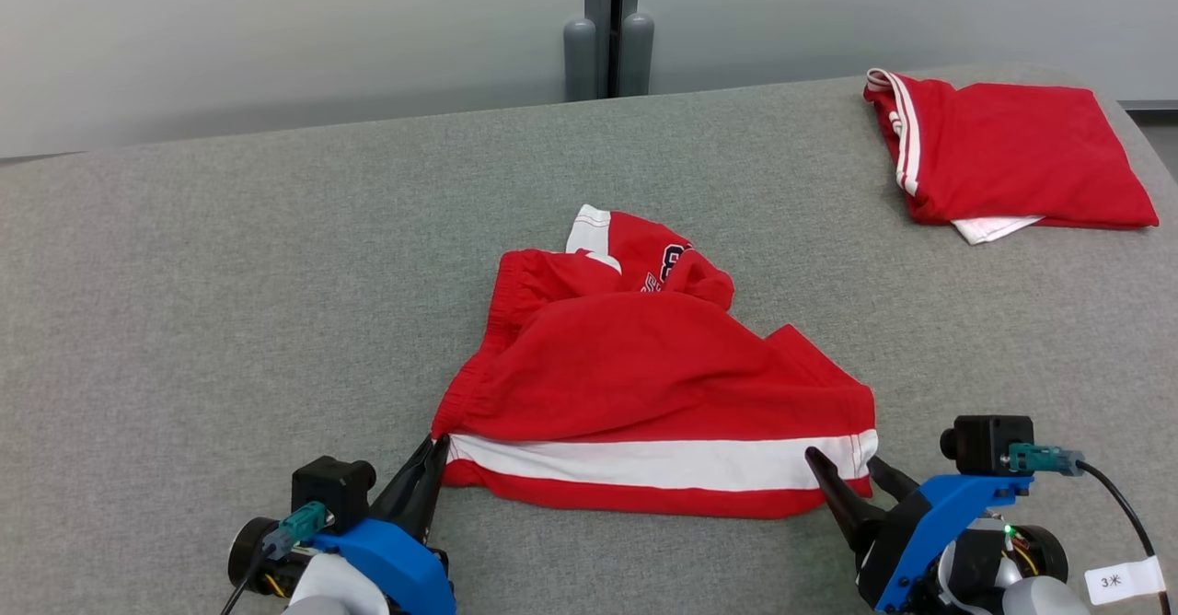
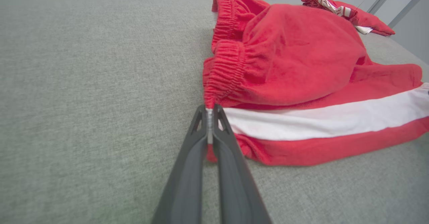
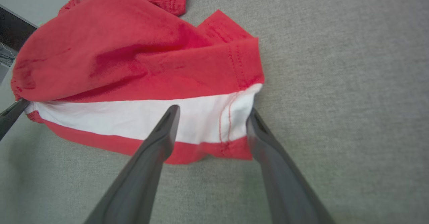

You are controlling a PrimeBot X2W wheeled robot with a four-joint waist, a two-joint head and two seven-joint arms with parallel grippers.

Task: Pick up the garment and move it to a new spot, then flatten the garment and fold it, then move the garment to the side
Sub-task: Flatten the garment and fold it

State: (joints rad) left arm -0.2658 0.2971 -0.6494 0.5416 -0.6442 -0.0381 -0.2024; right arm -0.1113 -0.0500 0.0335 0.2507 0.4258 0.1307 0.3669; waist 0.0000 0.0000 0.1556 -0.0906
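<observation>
Head view: folded cloth [image 1: 1008, 150] beyond garment [image 1: 644, 385]

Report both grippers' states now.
Left gripper: shut on the crumpled red fabric shorts with a white stripe.
Right gripper: open, astride the shorts' hem corner.

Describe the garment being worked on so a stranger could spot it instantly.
On the grey table, look at the near middle. The rumpled red shorts lie there, a white stripe along their near edge, the left gripper pinching one corner. The other red garment, far right, is neatly folded; these are bunched.
</observation>
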